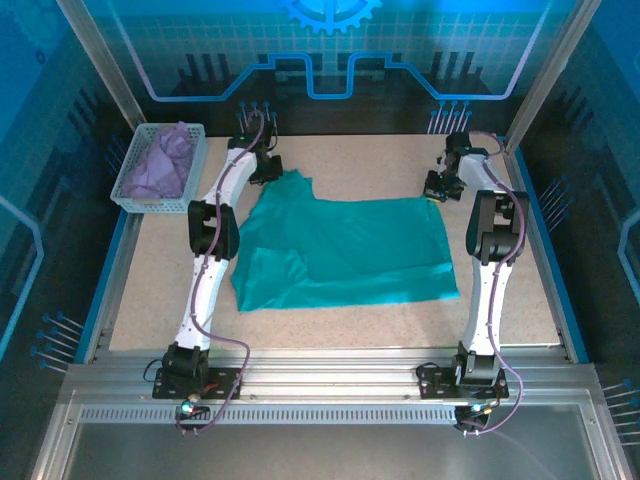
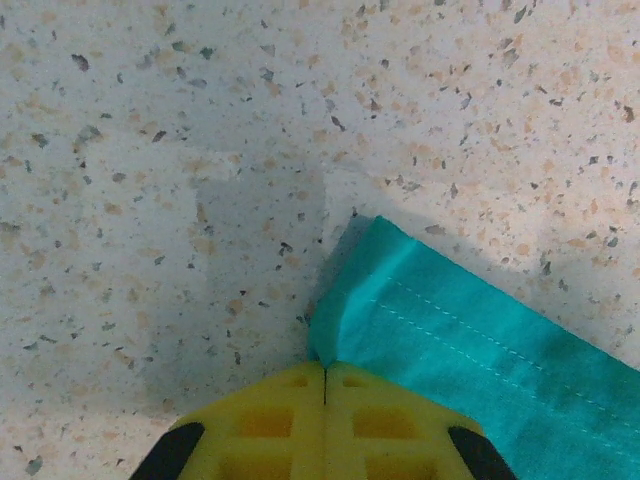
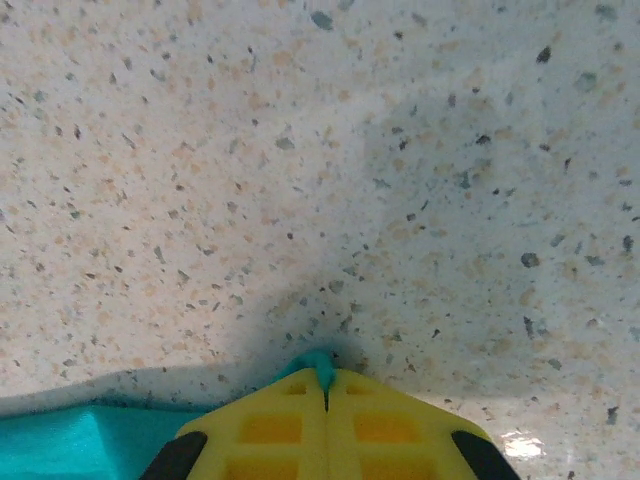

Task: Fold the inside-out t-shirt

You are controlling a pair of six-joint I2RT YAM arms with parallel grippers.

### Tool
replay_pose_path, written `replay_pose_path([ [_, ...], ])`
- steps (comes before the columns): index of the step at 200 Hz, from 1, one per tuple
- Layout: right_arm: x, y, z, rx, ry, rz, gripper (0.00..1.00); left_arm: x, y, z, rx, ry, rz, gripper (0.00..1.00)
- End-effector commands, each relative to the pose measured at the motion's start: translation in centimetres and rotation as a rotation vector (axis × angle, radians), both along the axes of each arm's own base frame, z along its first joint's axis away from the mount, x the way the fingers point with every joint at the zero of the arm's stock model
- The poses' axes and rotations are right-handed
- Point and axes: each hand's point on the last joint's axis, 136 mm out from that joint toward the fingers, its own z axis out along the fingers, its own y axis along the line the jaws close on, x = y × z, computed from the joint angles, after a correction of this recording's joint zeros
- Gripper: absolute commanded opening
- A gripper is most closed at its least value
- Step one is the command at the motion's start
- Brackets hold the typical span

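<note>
The teal-green inside-out t-shirt [image 1: 345,250] lies spread flat on the speckled table, partly folded over at its left side. My left gripper [image 1: 266,168] sits at the shirt's far left corner; its yellow jaws [image 2: 325,372] are shut on a pinched hem corner of the t-shirt [image 2: 470,330], white stitching showing. My right gripper [image 1: 438,186] is at the far right corner. Its yellow jaws [image 3: 326,385] are shut on a small tuft of the t-shirt's fabric [image 3: 320,362], with more of the shirt [image 3: 70,445] trailing off to the lower left.
A light blue mesh basket [image 1: 128,197] holding a lavender-purple cloth [image 1: 160,165] stands at the far left of the table. A blue rail borders the table [image 1: 330,155], and bare surface surrounds the shirt. Aluminium frame rails cross the near edge by the arm bases.
</note>
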Motion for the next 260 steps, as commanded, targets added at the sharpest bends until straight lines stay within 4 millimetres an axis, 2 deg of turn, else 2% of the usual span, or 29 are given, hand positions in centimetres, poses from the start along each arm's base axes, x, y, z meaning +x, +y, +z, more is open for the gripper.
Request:
replay_pose_path([
  [1,1.5,0.9,1.7,-0.006,-0.072,0.055,0.03,0.4,0.3,2.0,-0.003,-0.052,-0.011,0.00],
  [8,1.8,0.9,2.4,-0.005,-0.096,0.065,0.02,0.6,0.3,3.1,-0.002,-0.085,-0.012,0.00],
  [16,1.9,1.1,2.2,-0.003,-0.109,0.076,0.02,0.7,0.3,4.5,-0.014,-0.126,-0.011,0.00],
  [20,2.2,1.1,3.8,-0.004,-0.144,0.081,0.02,0.7,0.4,5.0,-0.021,-0.142,-0.007,0.00],
  [41,2.3,1.5,5.5,0.004,-0.198,0.108,0.01,0.4,0.0,8.3,-0.057,-0.222,-0.009,0.00],
  [79,1.0,0.8,6.9,-0.020,-0.234,0.114,0.00,-1.3,-0.6,11.7,-0.123,-0.286,-0.006,0.00],
  [115,-0.7,0.2,7.7,-0.030,-0.252,0.117,0.00,-4.4,-1.2,14.7,-0.188,-0.321,-0.014,0.00],
  [146,-2.1,-0.6,8.1,-0.053,-0.256,0.104,0.00,-8.6,-2.1,17.2,-0.285,-0.377,-0.004,0.00],
  [206,-5.4,-0.5,8.6,-0.057,-0.256,0.088,0.00,-16.8,-2.7,18.6,-0.387,-0.417,0.016,0.00],
  [260,-9.0,-1.4,7.5,-0.105,-0.164,0.042,0.01,-23.1,-2.9,17.8,-0.372,-0.369,-0.005,0.00],
])
